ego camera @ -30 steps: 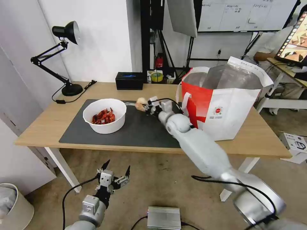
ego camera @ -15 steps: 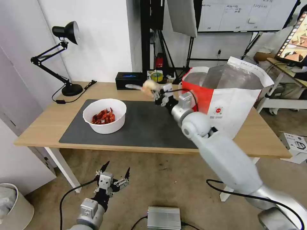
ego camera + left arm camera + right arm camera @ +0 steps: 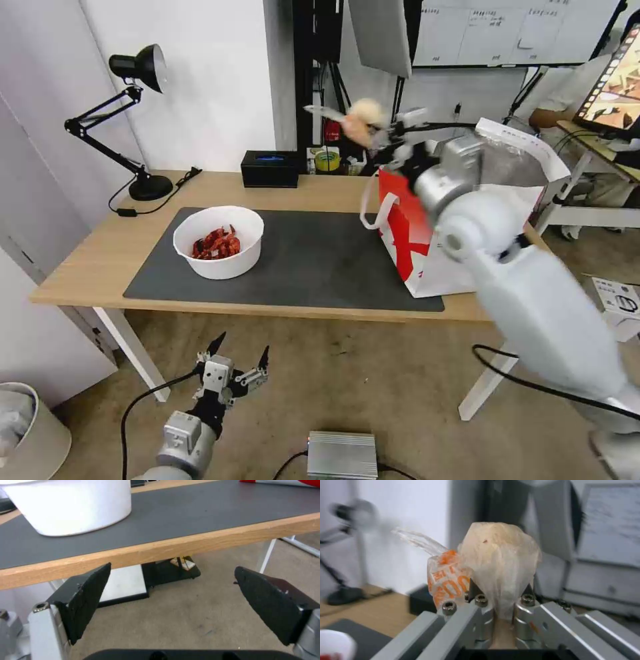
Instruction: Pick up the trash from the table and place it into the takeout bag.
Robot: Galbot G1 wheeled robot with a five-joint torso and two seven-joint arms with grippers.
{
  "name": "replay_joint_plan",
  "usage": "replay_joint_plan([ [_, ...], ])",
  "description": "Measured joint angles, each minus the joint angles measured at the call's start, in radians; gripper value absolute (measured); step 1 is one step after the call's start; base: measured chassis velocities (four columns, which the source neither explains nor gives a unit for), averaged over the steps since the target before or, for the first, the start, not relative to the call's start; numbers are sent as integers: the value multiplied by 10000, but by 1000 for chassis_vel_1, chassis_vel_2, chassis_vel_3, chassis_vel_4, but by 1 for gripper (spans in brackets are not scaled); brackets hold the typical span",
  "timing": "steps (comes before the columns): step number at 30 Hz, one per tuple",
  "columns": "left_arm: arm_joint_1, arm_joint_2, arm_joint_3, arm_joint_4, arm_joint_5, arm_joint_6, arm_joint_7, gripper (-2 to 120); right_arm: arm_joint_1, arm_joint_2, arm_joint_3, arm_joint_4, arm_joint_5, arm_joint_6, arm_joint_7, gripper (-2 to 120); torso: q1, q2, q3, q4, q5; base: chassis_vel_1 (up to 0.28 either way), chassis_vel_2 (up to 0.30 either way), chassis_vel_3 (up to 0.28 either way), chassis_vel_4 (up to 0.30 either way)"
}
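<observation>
Lifted higher than a moment ago, the beige wrapped lump (image 3: 361, 121) sits clamped in the right gripper's (image 3: 385, 136) jaws, above the takeout bag's (image 3: 427, 260) rim at the bench's (image 3: 100, 257) right end. Left gripper (image 3: 235, 360) hangs below the bench's front edge, jaws wide.

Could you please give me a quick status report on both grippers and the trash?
Right gripper shut on beige plastic-wrapped lump, raised beside red-and-white foil-lined takeout bag. Left gripper open, below table. Nothing blocking.

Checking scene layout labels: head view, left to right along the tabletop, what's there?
Black desk lamp → white bowl of red shells → black box → beige plastic-wrapped lump held up in the right gripper → red-and-white takeout bag.
</observation>
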Motion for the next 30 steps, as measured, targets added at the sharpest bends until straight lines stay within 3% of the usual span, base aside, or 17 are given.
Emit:
replay_joint_plan([
  [4, -43, 4, 41, -36, -5, 2, -4, 100, -298, -755, 597, 101, 785, -915, 1028, 3, 0, 0, 0, 0, 1, 0, 0, 0, 0],
  [12, -26, -22, 145, -113, 41, 5, -4, 100, -442, -1400, 1136, -94, 2368, -2118, 2114, 3, 0, 0, 0, 0, 0, 0, 0, 0, 0],
  [19, 69, -63, 140, -191, 85, 2, -2, 100, -376, -1618, 1242, -118, 3427, -2506, 2869, 3, 0, -1, 0, 1, -2, 0, 0, 0, 0],
  [30, 205, -111, 97, -350, 168, -16, 11, 100, -696, -1677, 1435, 274, 3667, -2515, 2942, 41, 0, 0, 0, 1, -2, 0, 0, 0, 0],
])
